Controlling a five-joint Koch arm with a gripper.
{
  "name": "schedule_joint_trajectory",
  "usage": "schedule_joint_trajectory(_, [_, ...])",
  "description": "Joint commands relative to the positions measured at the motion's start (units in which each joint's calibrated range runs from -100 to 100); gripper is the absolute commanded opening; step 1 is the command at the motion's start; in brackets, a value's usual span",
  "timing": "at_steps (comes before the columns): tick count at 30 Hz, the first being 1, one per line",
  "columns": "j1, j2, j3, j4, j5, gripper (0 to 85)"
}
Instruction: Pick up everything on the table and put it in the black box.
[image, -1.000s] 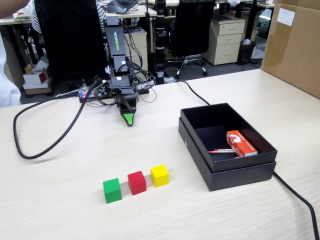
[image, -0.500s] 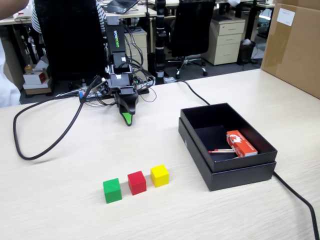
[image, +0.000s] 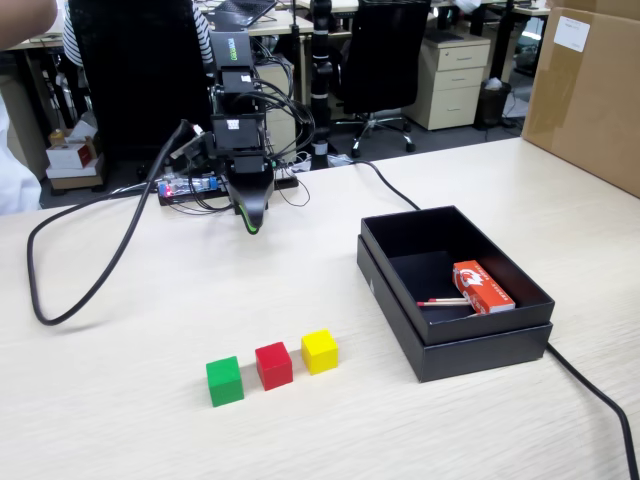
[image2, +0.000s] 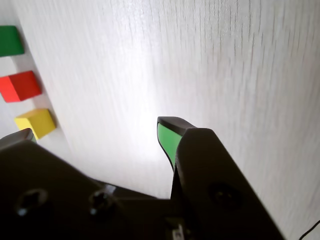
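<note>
Office desks and black chairs fill the background behind the table, which is pale wood-grain. I use the black box as my landmark; it sits on the right side of the fixed view. Inside it I see an orange-red packet and a thin stick touching the packet's left end. To the left of the box, apart from it, three cubes lie in a short row: the yellow cube nearest the box, then the red cube, then the green cube farthest. My gripper hangs above the table, well behind the cubes and left of the box. In the wrist view its jaws stand apart, with bare table between them, so I see it is open and holds nothing.
</note>
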Motion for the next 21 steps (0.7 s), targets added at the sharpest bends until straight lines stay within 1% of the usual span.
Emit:
schedule_joint_trajectory(1, [-1.4, 9.0, 13.7, -4.8, 0.0, 47.6])
schedule_joint_trajectory(2, [-1.9, 12.2, 17.7, -6.5, 0.0, 47.6])
schedule_joint_trajectory(3, [-2.7, 19.6, 26.4, -9.8, -0.1, 47.6])
schedule_joint_trajectory(10, [-4.9, 39.3, 44.8, -11.9, -2.0, 47.2])
schedule_joint_trajectory(19, [-5.1, 66.8, 69.8, -17.0, -3.7, 47.3])
schedule_joint_trajectory(21, [-4.9, 74.4, 78.2, -18.5, -3.8, 47.3])
